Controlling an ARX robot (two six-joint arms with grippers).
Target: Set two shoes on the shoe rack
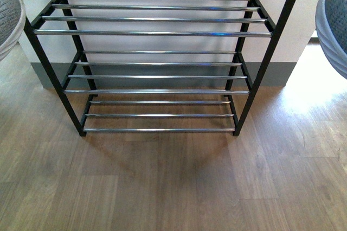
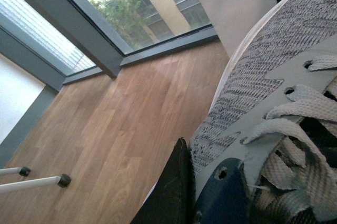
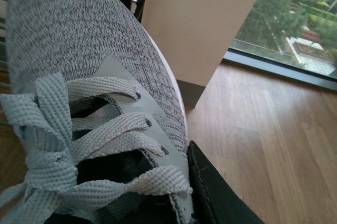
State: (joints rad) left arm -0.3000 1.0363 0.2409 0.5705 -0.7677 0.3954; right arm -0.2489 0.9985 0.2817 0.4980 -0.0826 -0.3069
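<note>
Left shoe (image 2: 263,77) and right shoe (image 3: 68,40) hog the wrist cams, each clamped in its arm's jaws, lifted either side, probably to drop onto the shoe rack (image 1: 157,33).

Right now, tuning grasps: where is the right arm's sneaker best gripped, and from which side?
Likely the sneaker's eyelet edge, coming from above the laces: that edge is thin enough to pinch, the toe broad and rounded. The right claw's finger lies along it.
</note>
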